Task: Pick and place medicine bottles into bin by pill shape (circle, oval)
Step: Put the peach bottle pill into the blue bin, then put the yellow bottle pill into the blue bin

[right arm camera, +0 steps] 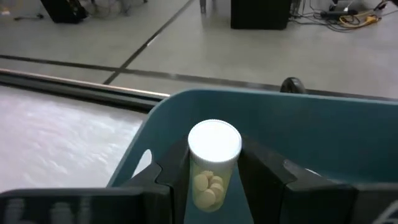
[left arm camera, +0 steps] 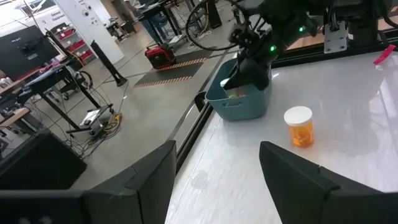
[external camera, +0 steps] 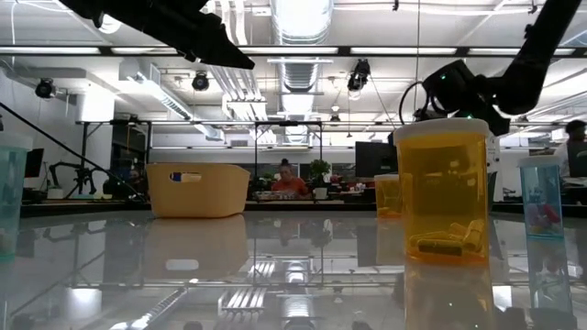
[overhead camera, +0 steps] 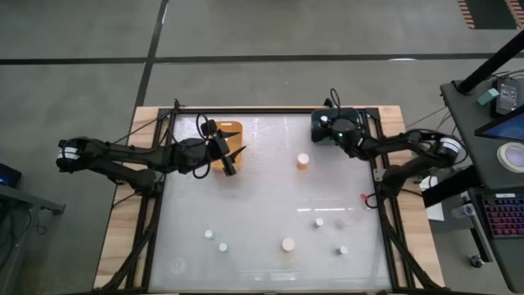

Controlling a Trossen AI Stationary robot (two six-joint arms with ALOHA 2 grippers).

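My right gripper (right arm camera: 213, 171) is shut on a small clear medicine bottle (right arm camera: 211, 180) with a white cap and round pale pills inside. It hangs over the inside of the blue-green bin (right arm camera: 323, 134) at the table's far right (overhead camera: 321, 120). My left gripper (left arm camera: 217, 152) stands open and holds nothing. It is raised beside the orange-tan bin (overhead camera: 228, 131) at the far left. Other bottles stand upright on the table. An orange one (overhead camera: 303, 161) is near the middle, another orange one (overhead camera: 288, 243) is near the front, and small white-capped ones (overhead camera: 210, 234) stand around it. My right gripper pinches the bottle's clear body (right arm camera: 198, 183) just below the white cap (right arm camera: 214, 143), one finger on each side. The fingers slant slightly down from the table's right side. The bottle stands upright in the hold, lifted clear above the bin's floor.
In the low view a large orange bottle (external camera: 442, 192) stands close to the camera, with a blue-tinted bottle (external camera: 541, 197) to its right. Black frame rails (overhead camera: 378, 164) run along the table's sides. People and benches show in the room behind.
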